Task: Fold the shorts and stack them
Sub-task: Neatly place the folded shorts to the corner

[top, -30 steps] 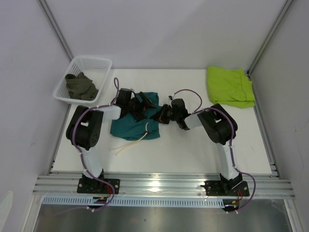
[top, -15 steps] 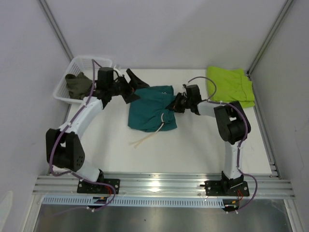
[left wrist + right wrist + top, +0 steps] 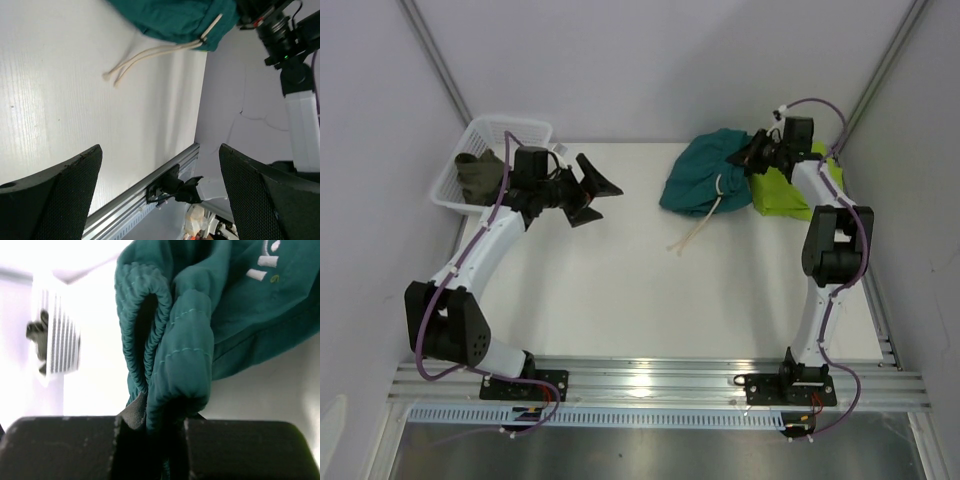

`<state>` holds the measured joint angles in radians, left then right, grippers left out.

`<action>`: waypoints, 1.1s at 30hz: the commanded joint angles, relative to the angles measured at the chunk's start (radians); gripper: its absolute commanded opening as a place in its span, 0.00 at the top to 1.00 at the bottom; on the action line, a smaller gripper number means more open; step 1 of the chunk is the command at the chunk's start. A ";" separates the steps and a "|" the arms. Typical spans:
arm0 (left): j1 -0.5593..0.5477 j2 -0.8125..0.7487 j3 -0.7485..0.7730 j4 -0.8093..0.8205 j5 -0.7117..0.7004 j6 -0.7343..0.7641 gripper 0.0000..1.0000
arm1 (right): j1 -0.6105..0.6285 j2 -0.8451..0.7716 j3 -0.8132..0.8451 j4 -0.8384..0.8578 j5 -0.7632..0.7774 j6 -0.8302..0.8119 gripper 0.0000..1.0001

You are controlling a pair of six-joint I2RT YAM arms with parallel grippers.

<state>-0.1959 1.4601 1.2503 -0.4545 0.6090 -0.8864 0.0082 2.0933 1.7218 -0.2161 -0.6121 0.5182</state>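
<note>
The teal shorts [image 3: 705, 181] hang from my right gripper above the back of the table, their cream drawstring [image 3: 692, 235] trailing toward the front. My right gripper [image 3: 750, 158] is shut on their right edge, beside the lime-green shorts [image 3: 790, 190]. In the right wrist view the teal cloth [image 3: 170, 340] is pinched between the jaws, with a white logo [image 3: 265, 260] showing. My left gripper [image 3: 598, 187] is open and empty at the back left, near the basket. The left wrist view shows the teal shorts [image 3: 175, 20] and drawstring [image 3: 150, 57] far off. The dark olive shorts [image 3: 480, 175] lie in the basket.
A white plastic basket [image 3: 515, 130] stands at the back left corner. Grey enclosure walls and metal posts close in the table at the back and sides. An aluminium rail [image 3: 650, 385] runs along the near edge, holding both arm bases.
My right gripper has lifted and carried the teal shorts from the table's middle to the back right, beside the lime-green pair. My left gripper pulled back to the back left.
</note>
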 commanded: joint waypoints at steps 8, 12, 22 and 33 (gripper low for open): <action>0.010 -0.058 0.020 -0.084 0.006 0.072 0.01 | -0.129 0.240 0.425 -0.158 -0.159 -0.034 1.00; 0.016 -0.058 0.020 -0.093 0.005 0.081 0.01 | -0.132 0.307 0.551 -0.235 -0.193 -0.057 1.00; 0.016 -0.049 0.035 -0.115 0.006 0.083 0.01 | -0.267 0.335 0.661 -0.132 -0.336 0.178 1.00; 0.013 -0.043 0.034 -0.108 0.009 0.073 0.01 | -0.448 0.220 0.558 -0.376 -0.400 0.028 1.00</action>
<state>-0.1875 1.4433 1.2507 -0.5640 0.6060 -0.8185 -0.3962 2.4359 2.2974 -0.5259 -0.9524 0.5903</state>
